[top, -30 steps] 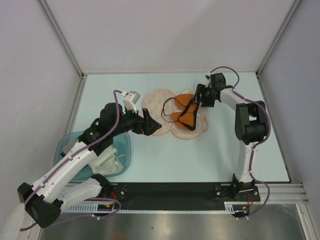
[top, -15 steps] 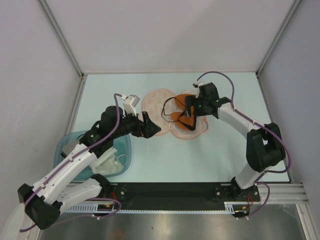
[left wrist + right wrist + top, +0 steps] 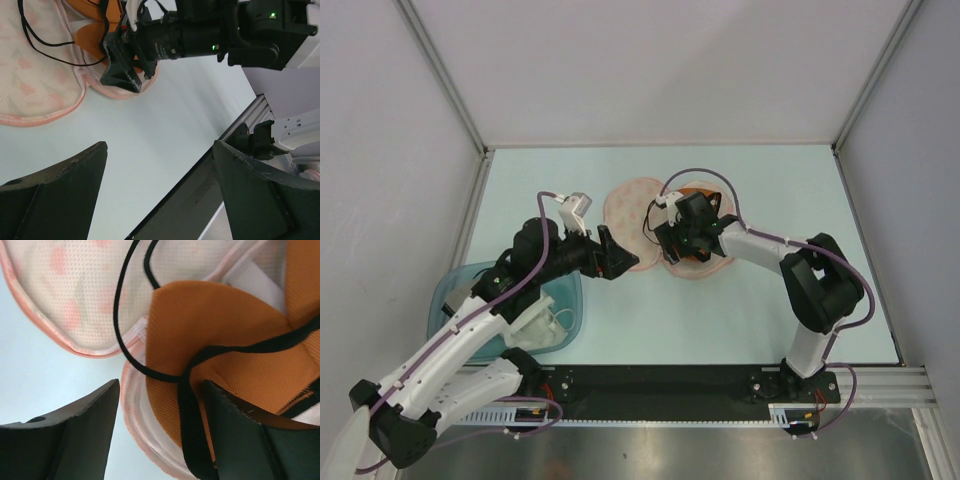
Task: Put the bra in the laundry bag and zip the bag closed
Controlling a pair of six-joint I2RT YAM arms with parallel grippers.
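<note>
From above, we see the peach-pink oval clamshell laundry pouch (image 3: 632, 205) lying open on the pale blue counter (image 3: 740, 310). The orange padded bra (image 3: 696, 190) sits in its right half, under the right hand (image 3: 665, 238). The left hand (image 3: 617, 258) hovers just beside the left half.

In the left wrist view, the left hand (image 3: 160, 185) is spread, grasping nothing.

In the right wrist view, the right hand (image 3: 160, 435) is partly open over the bra (image 3: 225, 350). A black strap (image 3: 116, 305) crosses the pouch's pale lining (image 3: 70, 280).
</note>
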